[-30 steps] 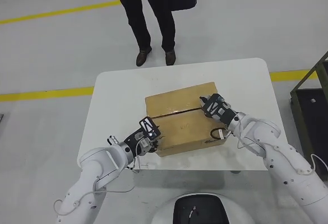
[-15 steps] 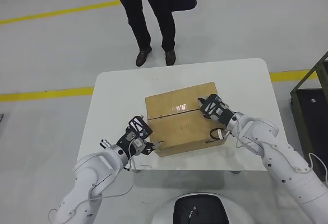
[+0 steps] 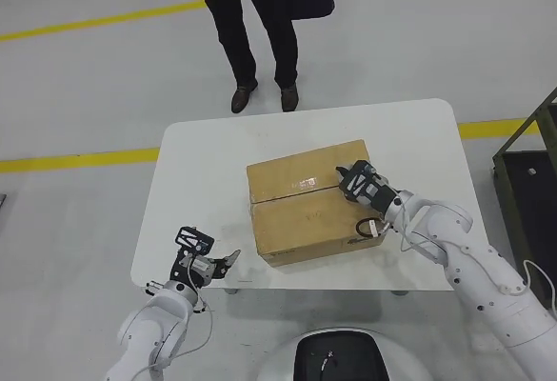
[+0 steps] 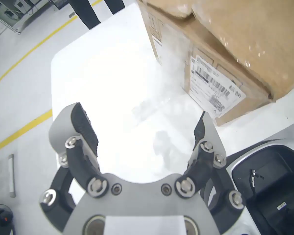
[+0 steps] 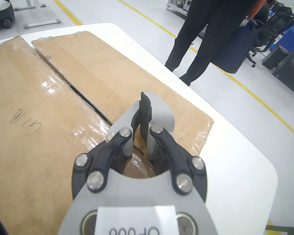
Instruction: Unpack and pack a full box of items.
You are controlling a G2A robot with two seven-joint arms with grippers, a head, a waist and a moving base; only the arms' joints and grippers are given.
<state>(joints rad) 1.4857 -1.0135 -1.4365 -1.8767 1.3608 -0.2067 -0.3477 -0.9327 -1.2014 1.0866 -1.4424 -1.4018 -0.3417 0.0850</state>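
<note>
A closed brown cardboard box (image 3: 307,195) sits mid-table, its two top flaps meeting at a taped seam (image 5: 88,101). My left gripper (image 3: 202,251) hangs open and empty above the table's front left part, clear of the box's labelled end (image 4: 213,86). In the left wrist view the left gripper (image 4: 143,121) has its fingers spread wide over bare tabletop. My right gripper (image 3: 348,178) rests on the box top at the right end of the seam. The right wrist view shows the right gripper (image 5: 144,103) shut, pads pressed together just above the flaps' edge.
The white table (image 3: 202,162) has bare surface left of and behind the box. A dark metal frame (image 3: 545,162) stands on the floor off the table's right side. Yellow floor lines (image 3: 59,162) run past the table.
My left gripper has pulled back from the box's front left corner toward the table's front left edge. The right gripper and the box have stayed put.
</note>
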